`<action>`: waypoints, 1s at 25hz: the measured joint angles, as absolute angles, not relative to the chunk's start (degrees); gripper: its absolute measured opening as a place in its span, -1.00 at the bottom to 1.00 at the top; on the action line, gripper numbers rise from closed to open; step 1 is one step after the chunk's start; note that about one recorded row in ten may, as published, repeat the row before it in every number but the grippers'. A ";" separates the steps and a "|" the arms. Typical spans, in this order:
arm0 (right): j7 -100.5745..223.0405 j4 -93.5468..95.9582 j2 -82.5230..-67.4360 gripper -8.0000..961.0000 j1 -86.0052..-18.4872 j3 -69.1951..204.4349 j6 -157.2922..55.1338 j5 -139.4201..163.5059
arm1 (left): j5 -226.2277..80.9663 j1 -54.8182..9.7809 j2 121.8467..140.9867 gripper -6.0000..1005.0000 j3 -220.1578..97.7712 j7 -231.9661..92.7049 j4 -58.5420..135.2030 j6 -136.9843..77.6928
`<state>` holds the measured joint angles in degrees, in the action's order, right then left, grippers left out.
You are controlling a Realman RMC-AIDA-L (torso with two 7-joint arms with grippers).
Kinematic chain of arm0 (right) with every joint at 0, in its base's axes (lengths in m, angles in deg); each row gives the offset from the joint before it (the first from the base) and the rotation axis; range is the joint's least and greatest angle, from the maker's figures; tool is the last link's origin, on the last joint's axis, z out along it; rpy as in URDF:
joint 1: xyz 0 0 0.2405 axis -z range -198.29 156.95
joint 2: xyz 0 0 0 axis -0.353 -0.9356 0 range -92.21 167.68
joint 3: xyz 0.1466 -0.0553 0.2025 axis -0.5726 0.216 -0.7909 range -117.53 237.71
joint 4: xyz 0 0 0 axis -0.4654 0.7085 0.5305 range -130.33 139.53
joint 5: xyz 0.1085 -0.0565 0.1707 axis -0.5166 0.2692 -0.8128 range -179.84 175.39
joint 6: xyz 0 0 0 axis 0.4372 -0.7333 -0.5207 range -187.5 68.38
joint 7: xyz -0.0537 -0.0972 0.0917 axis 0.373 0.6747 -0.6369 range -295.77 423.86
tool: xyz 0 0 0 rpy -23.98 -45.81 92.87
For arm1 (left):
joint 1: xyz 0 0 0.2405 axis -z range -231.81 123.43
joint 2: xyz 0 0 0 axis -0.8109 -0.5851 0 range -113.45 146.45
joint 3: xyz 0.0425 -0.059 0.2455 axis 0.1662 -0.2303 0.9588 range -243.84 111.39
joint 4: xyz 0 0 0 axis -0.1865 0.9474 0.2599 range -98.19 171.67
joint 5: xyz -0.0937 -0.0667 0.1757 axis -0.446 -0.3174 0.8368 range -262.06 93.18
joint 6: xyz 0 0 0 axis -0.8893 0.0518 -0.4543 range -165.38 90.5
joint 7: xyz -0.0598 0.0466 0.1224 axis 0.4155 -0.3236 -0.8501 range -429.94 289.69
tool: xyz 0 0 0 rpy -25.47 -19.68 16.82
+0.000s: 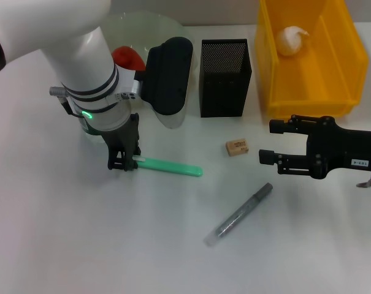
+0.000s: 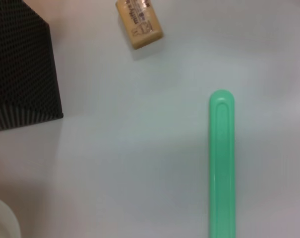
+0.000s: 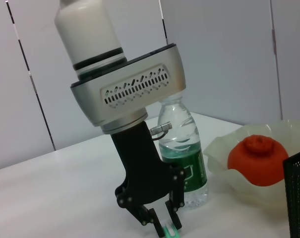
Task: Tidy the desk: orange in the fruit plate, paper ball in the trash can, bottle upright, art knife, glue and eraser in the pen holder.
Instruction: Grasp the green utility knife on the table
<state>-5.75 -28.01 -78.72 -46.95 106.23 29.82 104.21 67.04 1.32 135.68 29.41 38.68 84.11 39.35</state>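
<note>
Left gripper [image 1: 125,163] pinching my green art knife [image 1: 170,166] end on table [image 1: 81,245]; right gripper [image 1: 268,142] spread, beside eraser [image 1: 237,147], near trash can [image 1: 311,55] front wall.

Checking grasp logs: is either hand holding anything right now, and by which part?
The left hand is down on one end of the green art knife, which lies flat on the desk; its gripper is closed on that end. The right hand holds nothing.

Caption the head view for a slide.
Left gripper closes on the green art knife; eraser lies beside the pen holder.
</note>
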 joint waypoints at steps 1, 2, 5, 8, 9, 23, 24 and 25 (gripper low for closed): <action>-5.78 -28.01 -78.72 0.54 -46.95 106.23 29.82 104.21 | 67.03 1.33 135.68 -0.56 29.46 38.65 83.98 39.22; -5.80 -28.01 -78.72 0.54 -46.95 106.23 29.82 104.21 | 67.00 1.34 135.68 -0.56 29.48 38.63 83.97 39.15; -5.82 -28.01 -78.72 0.54 -46.95 106.23 29.78 104.21 | 66.86 1.35 135.68 -0.56 29.57 38.59 83.90 39.04; -5.87 -28.01 -78.72 0.54 -46.99 106.23 29.74 104.21 | 66.72 1.36 135.68 -0.56 29.89 38.51 83.61 38.60; -5.87 -28.01 -78.72 0.54 -46.99 106.23 29.74 104.21 | 66.70 1.36 135.68 -0.56 29.90 38.51 83.55 38.55; -6.00 -28.01 -78.83 0.53 -47.14 106.23 29.73 104.21 | 66.64 1.39 135.68 -0.58 30.02 38.50 82.13 37.43; -6.00 -28.01 -78.85 0.53 -47.13 106.23 29.73 104.21 | 66.64 1.39 135.68 -0.58 30.02 38.50 82.12 37.43; -6.00 -28.01 -78.85 0.53 -47.13 106.23 29.73 104.21 | 66.64 1.39 135.68 -0.58 30.02 38.50 82.12 37.43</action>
